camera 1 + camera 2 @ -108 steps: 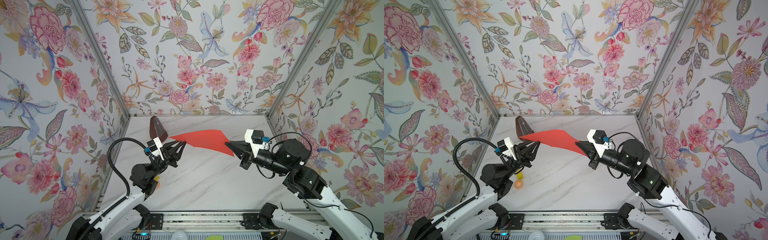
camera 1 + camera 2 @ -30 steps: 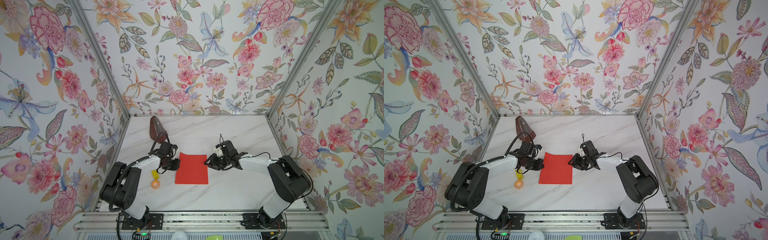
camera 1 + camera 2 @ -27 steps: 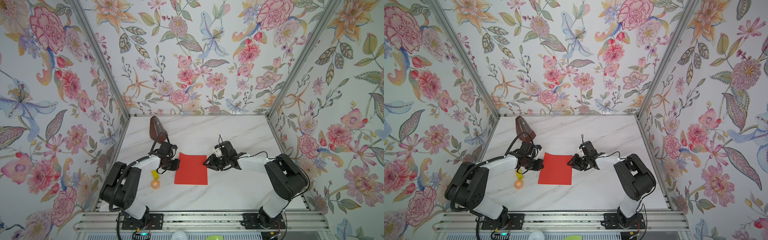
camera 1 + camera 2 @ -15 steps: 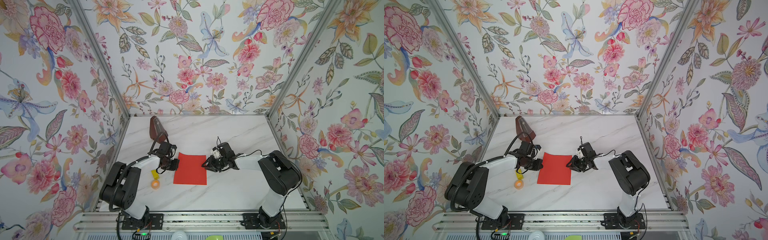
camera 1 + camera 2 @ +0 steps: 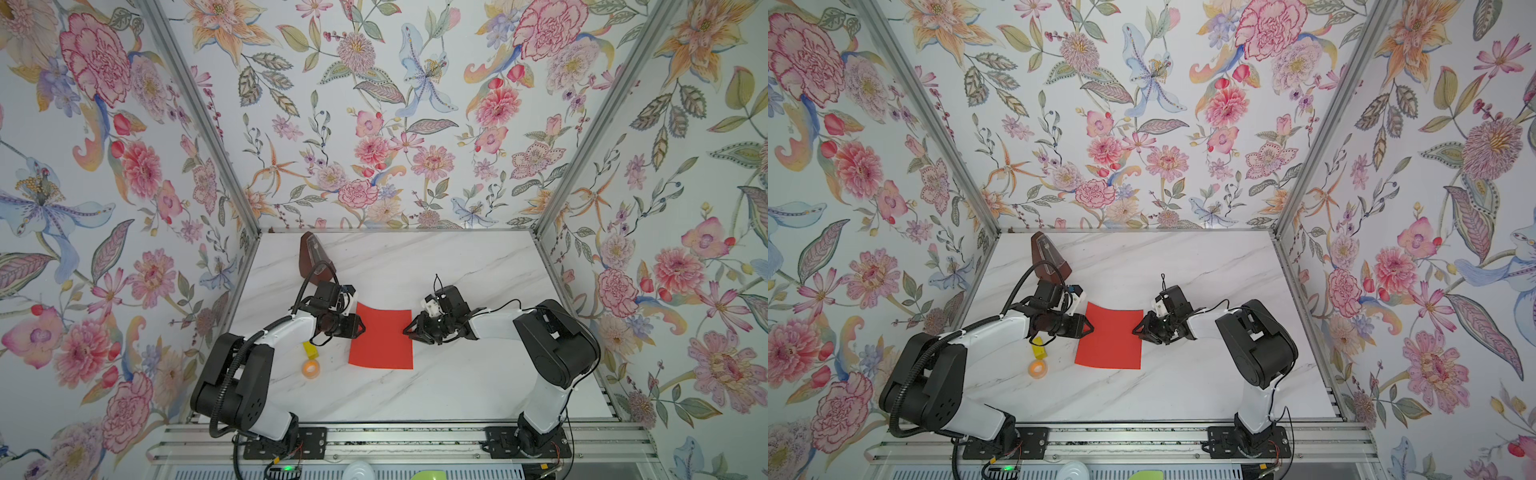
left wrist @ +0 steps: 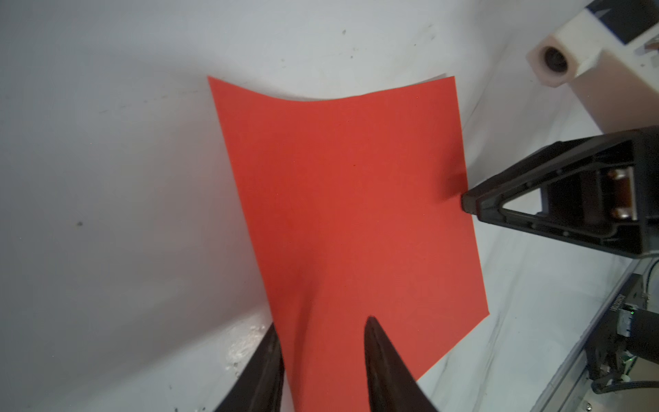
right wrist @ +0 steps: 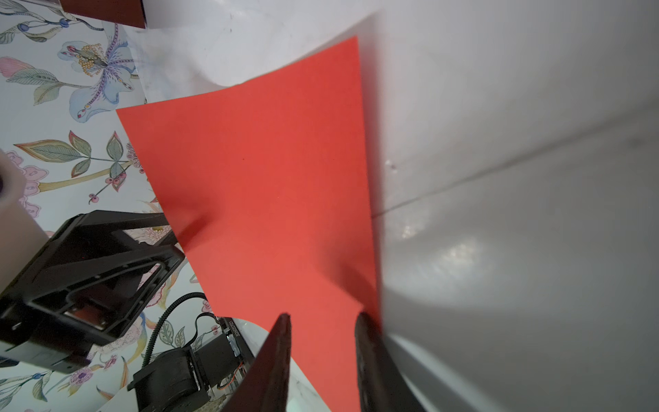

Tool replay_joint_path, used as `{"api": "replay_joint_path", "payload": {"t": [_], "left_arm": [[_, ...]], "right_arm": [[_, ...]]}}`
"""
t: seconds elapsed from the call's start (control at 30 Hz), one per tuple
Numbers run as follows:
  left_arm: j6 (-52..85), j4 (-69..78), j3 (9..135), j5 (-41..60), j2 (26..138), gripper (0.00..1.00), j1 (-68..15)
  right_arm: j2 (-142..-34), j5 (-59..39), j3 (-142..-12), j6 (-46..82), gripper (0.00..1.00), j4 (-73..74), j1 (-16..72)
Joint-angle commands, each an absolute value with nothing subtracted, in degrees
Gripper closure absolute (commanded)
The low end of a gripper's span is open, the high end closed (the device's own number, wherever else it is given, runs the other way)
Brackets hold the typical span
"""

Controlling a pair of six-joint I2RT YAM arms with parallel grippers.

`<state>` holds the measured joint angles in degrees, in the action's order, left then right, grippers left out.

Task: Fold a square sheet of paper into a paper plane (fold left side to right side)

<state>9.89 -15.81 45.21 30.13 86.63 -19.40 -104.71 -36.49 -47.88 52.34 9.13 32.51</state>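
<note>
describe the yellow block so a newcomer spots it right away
On the marble table, look left of the red paper sheet. Two small things lie there: the yellow block is the angular one partly under the left arm, just behind the round orange ring.

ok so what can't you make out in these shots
yellow block: partly hidden under the left arm, both top views.
metronome: cut off by the frame edge, right wrist view.
square sheet of paper: near end runs off the frame at the left gripper, left wrist view.
orange ring: out of sight, both wrist views.
</note>
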Motion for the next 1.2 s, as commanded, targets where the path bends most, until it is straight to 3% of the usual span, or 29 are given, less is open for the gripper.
{"api": "replay_joint_path", "payload": {"t": [0.0,0.43,0.93,1.17], "left_arm": [[10.6,-15.7,45.7,34.5,85.3,0.58,-18.9],[19.6,-5.6,44.3,41.6,83.6,0.40,-23.5],[24.4,2.8,47.4,40.1,91.9,0.37,-29.4],[24.3,2.9,46.7,35.8,92.0,0.45,-29.5]], "right_arm": [[-105.9,-35.2,-46.8,52.5,0.68,8.0,32.3],[-105.6,-35.2,-47.3,52.5,0.68,7.7,32.3],[-105.4,-34.9,-47.1,52.4,0.67,7.4,32.3],[-104.4,-34.4,-47.1,52.4,0.68,7.5,32.5]]}}
